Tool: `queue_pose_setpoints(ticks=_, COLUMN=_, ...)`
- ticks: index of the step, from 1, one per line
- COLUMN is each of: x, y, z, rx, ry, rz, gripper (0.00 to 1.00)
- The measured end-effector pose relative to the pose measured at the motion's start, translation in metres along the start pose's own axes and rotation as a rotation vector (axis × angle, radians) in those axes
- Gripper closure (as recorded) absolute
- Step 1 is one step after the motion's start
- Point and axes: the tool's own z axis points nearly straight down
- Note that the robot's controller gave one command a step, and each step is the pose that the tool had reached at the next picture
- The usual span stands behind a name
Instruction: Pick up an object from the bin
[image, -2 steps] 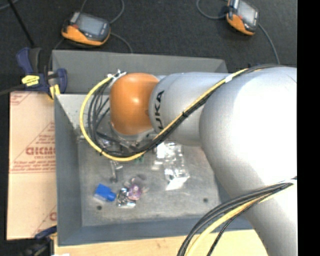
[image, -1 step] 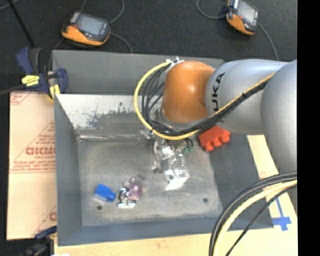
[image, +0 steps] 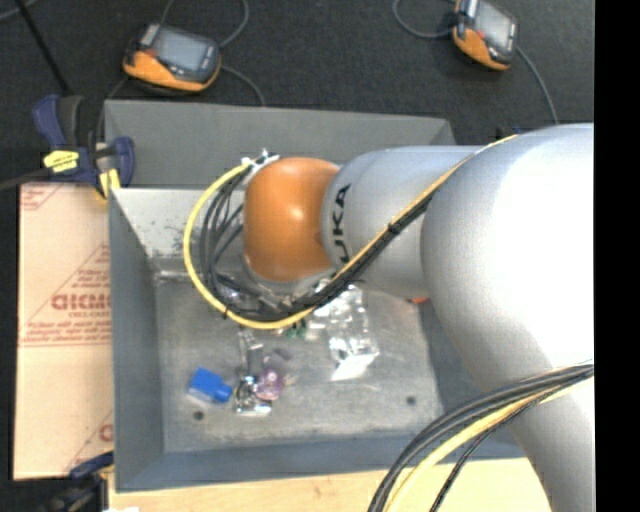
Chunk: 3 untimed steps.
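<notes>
My gripper (image: 249, 358) reaches down from under the arm's wrist into the front left part of the bin. Its lower end stands right over a small pinkish-purple thing (image: 270, 380) and a shiny silvery bit (image: 245, 402) that lie close together on the bin floor. I cannot make out whether it touches either of them. A small blue block (image: 208, 385) lies just to the left of the gripper, apart from it.
A crumpled clear plastic wrapper (image: 348, 325) with a white scrap (image: 346, 369) below it lies to the right of the gripper. The big arm covers the bin's right side and back. Bare floor stretches along the front wall.
</notes>
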Motion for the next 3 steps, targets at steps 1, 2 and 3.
queue_pose_setpoints(ticks=1, x=0.041, y=0.081, z=0.016, rx=0.001, ry=0.001, rz=-0.269, gripper=0.0)
queue_pose_setpoints(ticks=2, x=0.114, y=0.018, z=0.013, rx=0.008, ry=-0.01, rz=-0.774, gripper=0.0)
queue_pose_setpoints(ticks=3, x=0.116, y=0.019, z=0.015, rx=0.005, ry=-0.005, rz=-0.77, gripper=1.0)
